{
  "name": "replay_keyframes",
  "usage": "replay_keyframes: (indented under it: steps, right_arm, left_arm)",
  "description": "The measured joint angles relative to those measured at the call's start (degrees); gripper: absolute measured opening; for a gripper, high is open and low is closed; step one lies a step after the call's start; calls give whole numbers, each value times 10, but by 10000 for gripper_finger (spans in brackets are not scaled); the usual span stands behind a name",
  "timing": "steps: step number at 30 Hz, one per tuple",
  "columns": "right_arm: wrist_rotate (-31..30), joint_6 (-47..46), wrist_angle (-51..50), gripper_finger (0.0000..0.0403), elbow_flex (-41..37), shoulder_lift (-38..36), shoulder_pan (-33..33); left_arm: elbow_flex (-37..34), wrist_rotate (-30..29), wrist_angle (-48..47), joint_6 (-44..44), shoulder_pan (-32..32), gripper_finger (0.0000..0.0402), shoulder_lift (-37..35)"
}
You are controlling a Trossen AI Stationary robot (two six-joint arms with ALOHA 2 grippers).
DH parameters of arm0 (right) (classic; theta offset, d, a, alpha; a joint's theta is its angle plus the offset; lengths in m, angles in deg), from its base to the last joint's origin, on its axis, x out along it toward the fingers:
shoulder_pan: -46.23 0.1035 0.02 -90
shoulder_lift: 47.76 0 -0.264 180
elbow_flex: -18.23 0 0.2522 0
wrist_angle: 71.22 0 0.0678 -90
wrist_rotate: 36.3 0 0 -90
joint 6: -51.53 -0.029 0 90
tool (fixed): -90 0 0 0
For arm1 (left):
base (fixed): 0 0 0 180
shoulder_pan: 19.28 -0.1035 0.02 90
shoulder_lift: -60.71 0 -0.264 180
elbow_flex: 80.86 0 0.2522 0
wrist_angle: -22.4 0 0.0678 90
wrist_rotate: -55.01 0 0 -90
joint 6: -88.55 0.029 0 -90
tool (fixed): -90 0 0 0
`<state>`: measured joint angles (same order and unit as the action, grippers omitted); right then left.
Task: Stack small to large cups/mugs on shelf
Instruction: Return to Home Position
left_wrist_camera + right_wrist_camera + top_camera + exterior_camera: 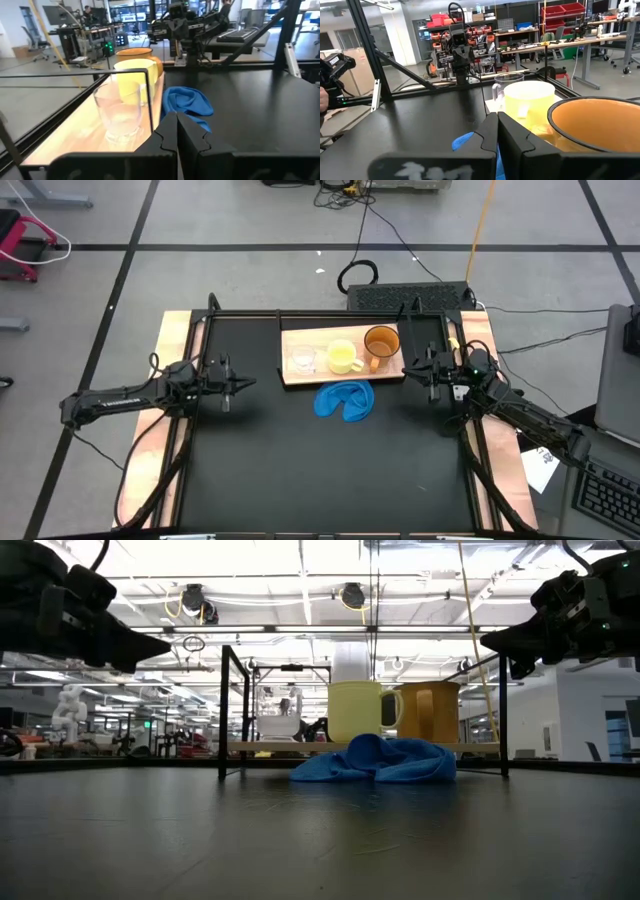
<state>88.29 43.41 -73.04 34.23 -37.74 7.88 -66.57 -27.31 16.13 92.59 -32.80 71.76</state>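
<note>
Left gripper [248, 383] and right gripper [407, 371] hang empty, fingers together, either side of the blue cloth [346, 400]. Just beyond it, the shelf [312, 340] bears cup [303, 360], yellow mug [343, 357] and orange mug [381, 341], left to right.

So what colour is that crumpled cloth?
The crumpled cloth is blue; the high view shows it best.

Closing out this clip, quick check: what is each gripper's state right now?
Left gripper: closed, holding nothing, left of the shelf.
Right gripper: closed, holding nothing, at the shelf's right end.
</note>
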Motion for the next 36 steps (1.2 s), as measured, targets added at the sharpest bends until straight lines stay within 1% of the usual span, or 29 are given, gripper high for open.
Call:
replay_keyframes:
  steps: [6, 11, 19, 36]
  right_arm:
    - [0, 2, 2, 0, 0, 0, 0]
    - [0, 4, 3, 0, 0, 0, 0]
    - [0, -1, 3, 0, 0, 0, 0]
    - [0, -6, 0, 0, 0, 0, 0]
  left_arm:
    - [0, 30, -2, -3, 1, 5, 1]
    - [0, 30, -5, -28, 1, 2, 2]
    - [0, 29, -5, -28, 1, 24, 2]
    - [1, 28, -4, -28, 1, 26, 2]
